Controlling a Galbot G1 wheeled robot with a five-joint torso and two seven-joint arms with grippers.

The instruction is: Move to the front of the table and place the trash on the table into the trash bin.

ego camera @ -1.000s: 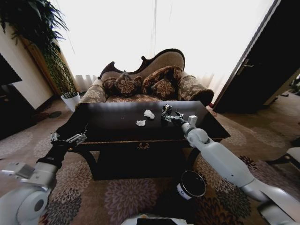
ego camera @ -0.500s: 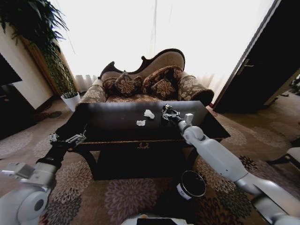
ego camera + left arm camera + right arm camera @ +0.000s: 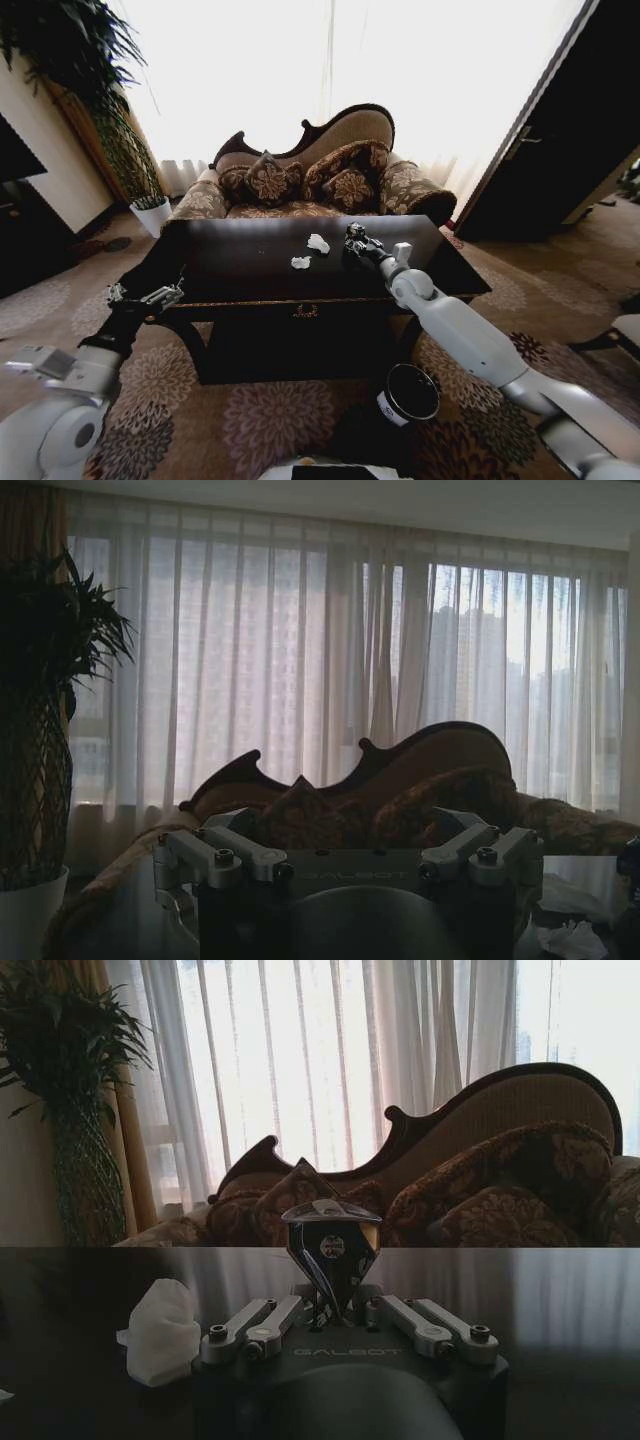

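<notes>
The dark glossy table (image 3: pixel 250 285) stands in front of me. Two white paper wads (image 3: pixel 318 243) (image 3: pixel 300 262) lie near its middle. My right gripper (image 3: pixel 352 240) reaches over the table just right of them and is shut on a dark shiny crushed can (image 3: pixel 331 1245), pinching its lower end. In the right wrist view a paper wad (image 3: pixel 165 1330) lies beside the can. The black trash bin (image 3: pixel 410 392) stands on the carpet below the table's front right. By the table's front left corner my left gripper (image 3: pixel 145 296) hangs open and holds nothing.
A patterned sofa (image 3: pixel 310 180) with cushions stands right behind the table. A tall potted plant (image 3: pixel 120 140) is at the back left, and a dark door (image 3: pixel 560 150) at the right. Flowered carpet (image 3: pixel 280 420) surrounds the table.
My right gripper has edged slightly farther over the table with the can between its fingers. The paper wads, the bin and the left arm have not moved.
</notes>
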